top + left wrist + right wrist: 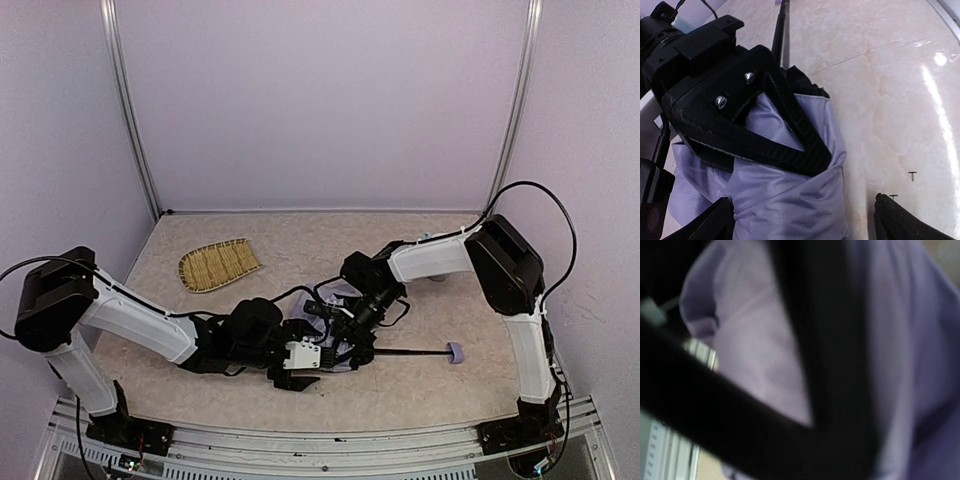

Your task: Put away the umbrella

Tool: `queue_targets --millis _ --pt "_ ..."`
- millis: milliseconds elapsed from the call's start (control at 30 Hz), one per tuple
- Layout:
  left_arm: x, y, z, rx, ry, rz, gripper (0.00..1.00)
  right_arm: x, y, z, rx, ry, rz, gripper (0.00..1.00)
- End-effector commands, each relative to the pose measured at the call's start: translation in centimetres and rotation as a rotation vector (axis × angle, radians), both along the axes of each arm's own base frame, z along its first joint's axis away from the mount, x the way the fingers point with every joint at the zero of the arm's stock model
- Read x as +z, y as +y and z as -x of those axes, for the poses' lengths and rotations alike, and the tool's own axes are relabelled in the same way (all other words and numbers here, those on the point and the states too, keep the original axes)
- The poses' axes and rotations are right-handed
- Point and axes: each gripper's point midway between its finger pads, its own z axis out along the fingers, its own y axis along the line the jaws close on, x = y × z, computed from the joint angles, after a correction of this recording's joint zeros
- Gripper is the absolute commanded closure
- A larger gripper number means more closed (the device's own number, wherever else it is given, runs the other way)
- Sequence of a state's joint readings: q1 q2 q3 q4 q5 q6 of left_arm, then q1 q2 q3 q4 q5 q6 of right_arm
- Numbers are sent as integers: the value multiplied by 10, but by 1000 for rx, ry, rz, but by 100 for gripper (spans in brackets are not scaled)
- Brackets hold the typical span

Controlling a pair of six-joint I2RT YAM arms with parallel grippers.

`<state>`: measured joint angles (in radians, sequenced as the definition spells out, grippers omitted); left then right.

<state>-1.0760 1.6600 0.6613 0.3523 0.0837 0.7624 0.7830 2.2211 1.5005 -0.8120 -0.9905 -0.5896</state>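
The umbrella (pixel 335 300) lies mid-table as bunched lavender fabric. Its thin black shaft (pixel 410 351) runs right to the small lavender handle (pixel 455 352). My left gripper (pixel 318 362) sits at the near side of the fabric. In the left wrist view it (pixel 802 217) is open, and the fabric (pixel 785 200) lies between its fingers (pixel 900 220), clear of the right one. My right gripper (pixel 358 325) comes from the far right. Its black triangular finger (pixel 790 145) is closed on a fold of the cloth. The right wrist view is a blur of a dark finger (pixel 830 365) against lavender fabric (pixel 755 350).
A woven straw tray (pixel 218 265) lies at the back left of the table. The metal front rail (pixel 300 440) runs along the near edge between the arm bases. Lavender walls close in the back and both sides.
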Motion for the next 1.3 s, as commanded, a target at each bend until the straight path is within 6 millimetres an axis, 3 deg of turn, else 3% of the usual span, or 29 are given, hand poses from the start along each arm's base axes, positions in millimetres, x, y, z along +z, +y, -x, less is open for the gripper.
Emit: queue_targets --millis 0,100,267,300,400,433,667,800,967,1067,1133,1267 --pt "-35 21 -34 180 -53 -152 10 -61 -47 35 39 107 288 76" --pt "-53 27 -36 217 -19 -202 14 -54 -44 34 41 99 256 76" --pt "-64 27 -39 231 14 -260 15 -47 -46 38 53 90 235 75" --pt "-69 29 -39 231 39 -289 20 -46 -47 37 50 83 234 73" --pt "-76 29 -43 272 116 -342 50 -36 -45 28 14 46 204 65" --pt "-78 31 -42 280 147 -357 54 -32 -44 24 -6 32 191 58" --pt "-85 32 -10 247 416 -408 56 14 -40 -22 -192 -152 43 33" --pt "-86 32 2 244 620 -405 57 52 -50 -47 -306 -327 -43 25" --pt "-94 39 17 245 835 -420 61 91 -69 -63 -426 -582 -134 23" --pt "-91 35 26 210 957 -407 62 108 -76 -62 -475 -726 -184 24" --pt "-91 35 32 189 1018 -426 62 117 -67 -45 -419 -869 -241 25" --pt "-84 29 29 185 1144 -408 64 105 -50 -11 -232 -1208 -266 19"
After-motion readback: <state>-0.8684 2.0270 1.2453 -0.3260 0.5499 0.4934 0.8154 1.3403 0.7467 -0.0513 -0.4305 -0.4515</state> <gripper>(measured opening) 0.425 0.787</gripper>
